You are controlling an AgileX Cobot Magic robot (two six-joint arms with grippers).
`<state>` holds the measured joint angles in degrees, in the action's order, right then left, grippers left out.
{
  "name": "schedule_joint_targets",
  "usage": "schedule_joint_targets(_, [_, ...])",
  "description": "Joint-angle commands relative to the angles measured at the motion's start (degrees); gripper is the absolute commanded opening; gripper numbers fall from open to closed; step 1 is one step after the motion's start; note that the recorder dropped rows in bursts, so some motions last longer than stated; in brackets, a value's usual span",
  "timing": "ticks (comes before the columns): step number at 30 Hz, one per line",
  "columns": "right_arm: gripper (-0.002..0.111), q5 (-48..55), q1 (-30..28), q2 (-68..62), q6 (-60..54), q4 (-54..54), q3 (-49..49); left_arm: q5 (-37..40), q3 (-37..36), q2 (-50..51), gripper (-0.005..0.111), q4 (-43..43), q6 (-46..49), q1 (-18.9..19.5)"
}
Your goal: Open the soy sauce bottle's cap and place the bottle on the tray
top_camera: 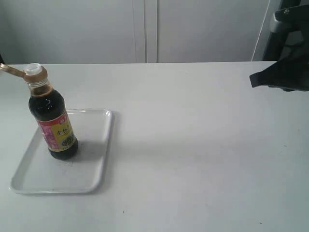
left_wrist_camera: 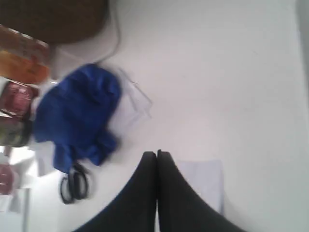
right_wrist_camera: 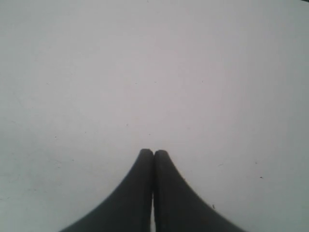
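Cap point(top_camera: 36, 73) — lid partly off-frame

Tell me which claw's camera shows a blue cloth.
The left claw: a blue cloth lies beyond its tips, while the right claw faces only white tabletop.

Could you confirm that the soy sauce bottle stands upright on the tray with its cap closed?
Not quite: the cap is flipped open, its lid swung out sideways, as the exterior view shows. The soy sauce bottle does stand upright on the tray.
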<state>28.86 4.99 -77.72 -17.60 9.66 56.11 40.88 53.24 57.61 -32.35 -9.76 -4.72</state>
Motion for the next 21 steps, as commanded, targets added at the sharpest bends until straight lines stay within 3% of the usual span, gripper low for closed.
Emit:
schedule_joint_targets(1, [0.000, 2.8, -0.3, 0.2, -0.1, -7.3, -0.3, 6.6, 1.3, -0.7, 0.000, 16.6, 10.3, 0.0])
schedule_joint_targets(7, [0.000, 16.0, -0.4, 2.3, 1.4, -8.4, -0.2, 8.0, 1.3, -6.3, 0.000, 25.7, 11.6, 0.0])
schedule_joint_targets(11, [0.000, 19.5, -0.4, 7.5, 4.3, -8.4, -0.3, 6.4, -0.3, -9.1, 0.000, 33.6, 15.9, 0.0])
schedule_joint_targets(21, [0.000, 7.6, -0.4, 22.5, 6.4, -8.0, -8.2, -2.5, -10.3, -18.8, 0.000, 37.4, 16.0, 0.0])
